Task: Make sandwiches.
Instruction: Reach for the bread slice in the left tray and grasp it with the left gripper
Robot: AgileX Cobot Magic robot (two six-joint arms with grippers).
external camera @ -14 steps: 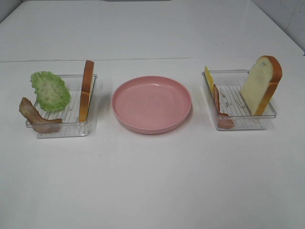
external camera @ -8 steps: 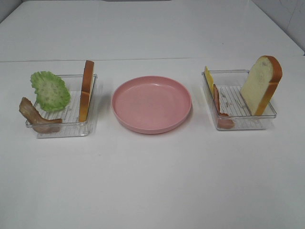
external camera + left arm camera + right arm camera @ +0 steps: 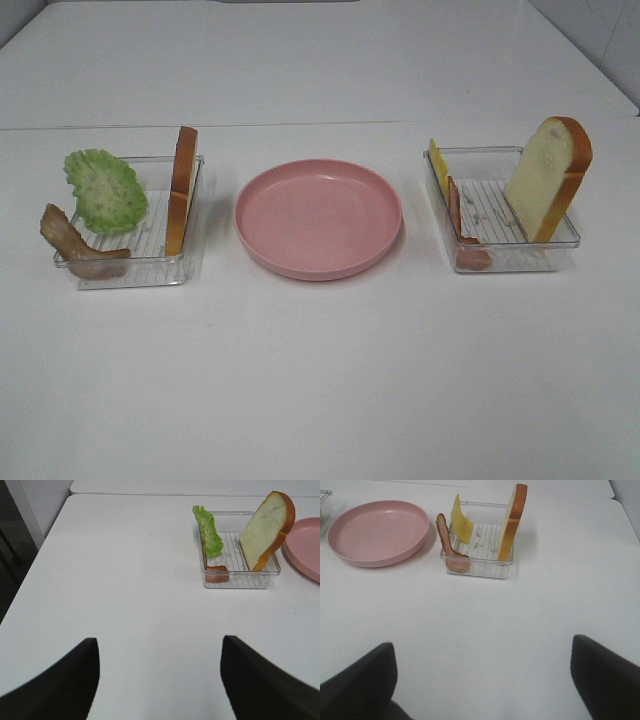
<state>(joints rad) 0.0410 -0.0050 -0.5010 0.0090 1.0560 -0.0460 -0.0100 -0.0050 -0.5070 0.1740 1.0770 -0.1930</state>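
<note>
High camera first: nothing is stacked yet. The pink plate point(image 3: 318, 215) sits bare at the middle of the tabletop point(image 3: 320, 380). Toward the left edge, the left tray point(image 3: 130, 276) has a lettuce leaf point(image 3: 105, 190) and the left bacon strip point(image 3: 72, 243) draped over its outer side. The left bread slice point(image 3: 181, 190) stands on edge against the wall next to the plate, its broad faces turned toward the tabletop's left and right edges. Toward the right edge, the right tray point(image 3: 510, 262) holds the cheese slice point(image 3: 438, 162) and the right bacon strip point(image 3: 455, 212) on its plate side. The right bread slice point(image 3: 548, 178) leans on the wall nearest the right edge. Neither gripper shows here.

Over to the left wrist camera: the left gripper point(image 3: 157, 680) hangs part open, holding nothing, over bare tabletop. Its tray lies ahead and off toward the plate, well apart, the bread showing a white face.

Right wrist camera now: the right gripper point(image 3: 482, 680) is open wide and just as empty. Its tray lies ahead, well apart, with the bread seen edge-on.

The opener looks like a bread slice onto the plate. Each arm is nearer its own tray. The left slice stands just beside the plate, so the left arm likely has the shorter carry. Either slice stands with its thin crust edge up, so I'd expect the jaws to straddle the two faces from above.
</note>
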